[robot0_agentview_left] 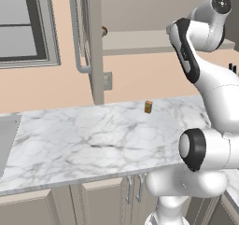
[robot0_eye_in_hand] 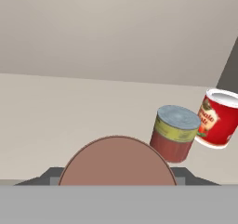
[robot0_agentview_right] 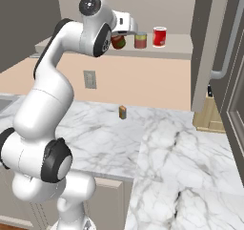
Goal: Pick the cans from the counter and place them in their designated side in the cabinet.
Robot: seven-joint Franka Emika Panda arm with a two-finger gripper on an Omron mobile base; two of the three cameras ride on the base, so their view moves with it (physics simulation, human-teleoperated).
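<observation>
My gripper (robot0_agentview_right: 120,35) is up at the open beige cabinet (robot0_agentview_right: 157,50), shut on the plain dark red can (robot0_agentview_right: 117,42), which hangs tilted just above the left part of the inner shelf. In the hand view that can's round brownish end (robot0_eye_in_hand: 117,160) sits between my dark fingertips (robot0_eye_in_hand: 50,175). On the shelf ahead stands the shorter can (robot0_eye_in_hand: 174,134) with a teal-grey top and a red-and-green label, also seen as the middle can (robot0_agentview_right: 140,40) from the right base. The marble counter (robot0_agentview_left: 93,135) lies below. From the left base my gripper is out of view.
A bright red can with a white rim (robot0_agentview_right: 159,36) stands right of the shorter can. A small orange box (robot0_agentview_left: 148,107) sits on the counter near the wall. A wooden block (robot0_agentview_right: 207,113) stands at the right. A sink (robot0_agentview_left: 5,142) lies at the far left.
</observation>
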